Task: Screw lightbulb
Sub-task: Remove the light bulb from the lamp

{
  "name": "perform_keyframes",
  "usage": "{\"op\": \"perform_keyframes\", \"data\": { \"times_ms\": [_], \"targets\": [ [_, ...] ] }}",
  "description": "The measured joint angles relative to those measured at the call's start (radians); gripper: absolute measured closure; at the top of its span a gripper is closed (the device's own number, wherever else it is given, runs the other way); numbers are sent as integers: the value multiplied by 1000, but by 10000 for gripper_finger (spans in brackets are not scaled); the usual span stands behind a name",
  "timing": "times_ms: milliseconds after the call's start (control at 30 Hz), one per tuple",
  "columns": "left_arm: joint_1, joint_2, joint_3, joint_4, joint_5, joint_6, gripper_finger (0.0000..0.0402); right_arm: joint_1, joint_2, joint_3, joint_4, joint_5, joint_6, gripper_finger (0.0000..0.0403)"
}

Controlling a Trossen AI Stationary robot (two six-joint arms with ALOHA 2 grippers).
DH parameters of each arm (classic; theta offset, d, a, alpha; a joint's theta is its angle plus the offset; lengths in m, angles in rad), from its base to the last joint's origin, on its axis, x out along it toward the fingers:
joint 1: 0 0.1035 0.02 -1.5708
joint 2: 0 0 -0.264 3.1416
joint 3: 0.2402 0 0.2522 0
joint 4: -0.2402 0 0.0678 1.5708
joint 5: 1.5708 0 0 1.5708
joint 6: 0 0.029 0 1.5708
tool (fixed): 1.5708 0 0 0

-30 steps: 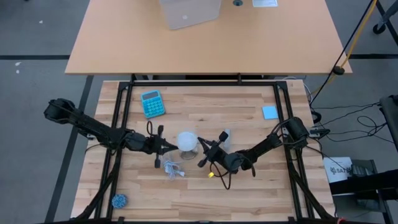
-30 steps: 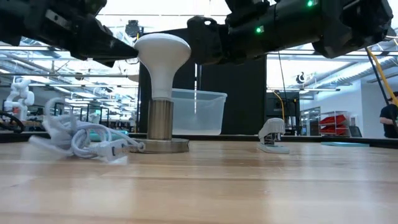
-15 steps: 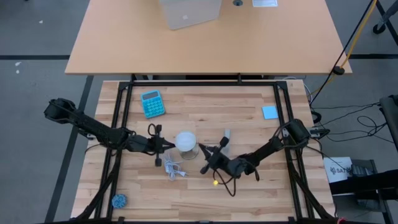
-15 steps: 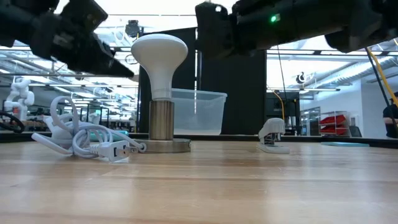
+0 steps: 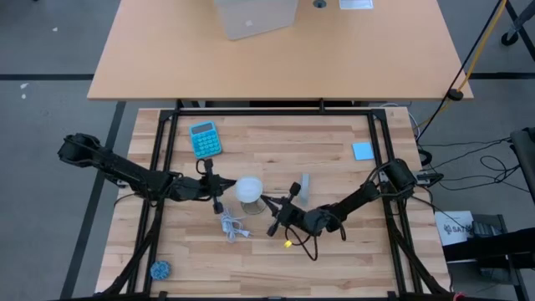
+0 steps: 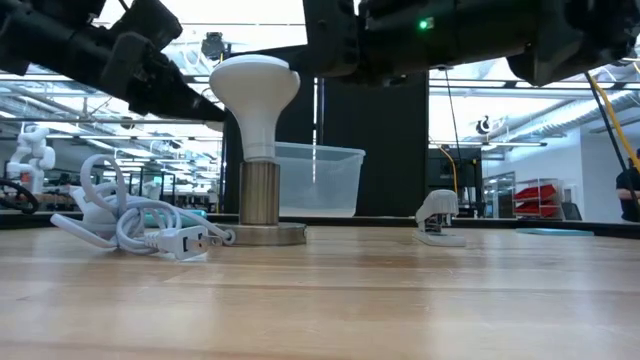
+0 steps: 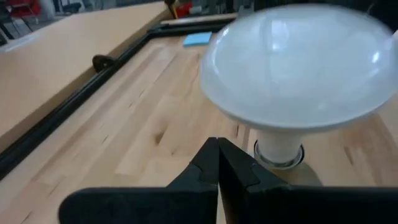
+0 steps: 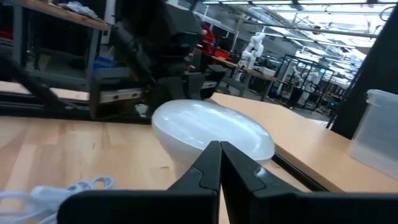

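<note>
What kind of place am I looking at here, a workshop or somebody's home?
Most likely a robotics lab or workshop, not a home. Beyond the wooden table stretches a big hall with rows of metal frames, and another white robot arm stands back there.

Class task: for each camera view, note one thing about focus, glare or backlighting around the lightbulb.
Left wrist view: the lightbulb is soft and blurred, with bright glare patches on its dome. Right wrist view: the shut fingers are sharp, the dome softer. Low view: bright windows behind turn both arms into dark silhouettes.
</note>
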Motion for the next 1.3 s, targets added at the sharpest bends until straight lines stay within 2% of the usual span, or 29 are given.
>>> {"op": "perform_keyframes", "data": {
  "times_ms": [600,933,1167,1300],
  "targets": [
    [-116,-51,-2,-8,24,79,402,-27,0,4,-36,49,-3,403],
    [-119,-52,1,-27,222,72,401,-51,0,5,-49,48,9,403],
    [-119,-52,1,-92,193,49,402,-51,0,5,-56,65,8,403],
    [-119,-52,1,-181,128,12,401,-36,0,5,-101,113,43,403]
  ]
}}
